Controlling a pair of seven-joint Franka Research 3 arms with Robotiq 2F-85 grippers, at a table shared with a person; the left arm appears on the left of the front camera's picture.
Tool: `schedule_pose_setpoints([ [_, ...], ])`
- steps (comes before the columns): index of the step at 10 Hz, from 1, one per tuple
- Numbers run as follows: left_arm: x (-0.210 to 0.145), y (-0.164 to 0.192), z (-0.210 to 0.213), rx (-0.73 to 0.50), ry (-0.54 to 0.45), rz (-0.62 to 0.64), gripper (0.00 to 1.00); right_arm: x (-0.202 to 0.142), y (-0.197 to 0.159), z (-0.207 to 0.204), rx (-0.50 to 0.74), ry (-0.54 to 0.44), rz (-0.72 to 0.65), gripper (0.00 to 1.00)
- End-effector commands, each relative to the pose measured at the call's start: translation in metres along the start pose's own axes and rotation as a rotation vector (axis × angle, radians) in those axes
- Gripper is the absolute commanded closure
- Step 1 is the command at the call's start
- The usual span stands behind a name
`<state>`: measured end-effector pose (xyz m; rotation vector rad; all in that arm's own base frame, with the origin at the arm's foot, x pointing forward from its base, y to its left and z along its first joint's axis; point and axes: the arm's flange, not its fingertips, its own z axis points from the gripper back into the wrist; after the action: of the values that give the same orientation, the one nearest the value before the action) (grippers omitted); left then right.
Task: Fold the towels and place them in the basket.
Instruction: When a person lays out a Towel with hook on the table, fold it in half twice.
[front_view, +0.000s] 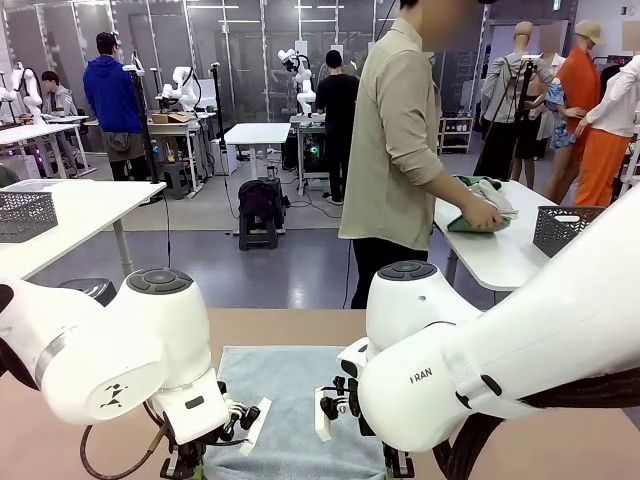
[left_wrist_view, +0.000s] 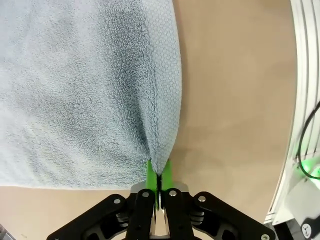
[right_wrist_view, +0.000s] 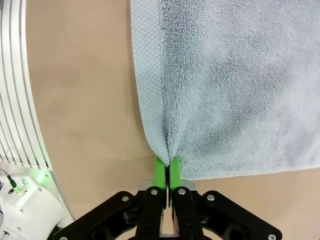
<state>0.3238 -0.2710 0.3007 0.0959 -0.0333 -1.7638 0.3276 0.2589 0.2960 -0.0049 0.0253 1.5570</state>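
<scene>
The tan table (front_view: 290, 325) spans the lower part of the front view; a light blue-grey towel (front_view: 290, 400) lies spread flat on it at bottom centre, between the two white arms; at lower centre of the left wrist view, the left gripper (left_wrist_view: 159, 172) has its jaws clamped on a pinched-up corner of the towel; the right gripper (right_wrist_view: 167, 167) grips another corner likewise

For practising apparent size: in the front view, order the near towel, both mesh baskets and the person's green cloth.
Largest: the towel, nearest the camera.
Then left mesh basket and right mesh basket, alike.
Smallest: green cloth.
</scene>
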Motion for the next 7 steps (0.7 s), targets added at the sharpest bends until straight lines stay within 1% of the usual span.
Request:
schedule_pose_setpoints([
  [1,0.0,0.0,0.0,-0.005,0.003,-0.003,1.0,0.0,0.0,0.0,0.0,0.0,0.0,0.96],
  [2,0.0,0.0,0.0,0.0,0.0,0.0,0.96,0.001,0.002,0.006,-0.014,0.014,0.009,0.96],
  [4,0.005,0.002,0.017,0.028,0.018,-0.005,0.96,0.006,0.002,0.024,-0.035,0.035,0.022,0.96],
  [7,0.026,0.002,0.051,0.088,0.03,-0.042,0.96,0.017,0.01,0.059,-0.076,0.058,0.042,0.96],
])
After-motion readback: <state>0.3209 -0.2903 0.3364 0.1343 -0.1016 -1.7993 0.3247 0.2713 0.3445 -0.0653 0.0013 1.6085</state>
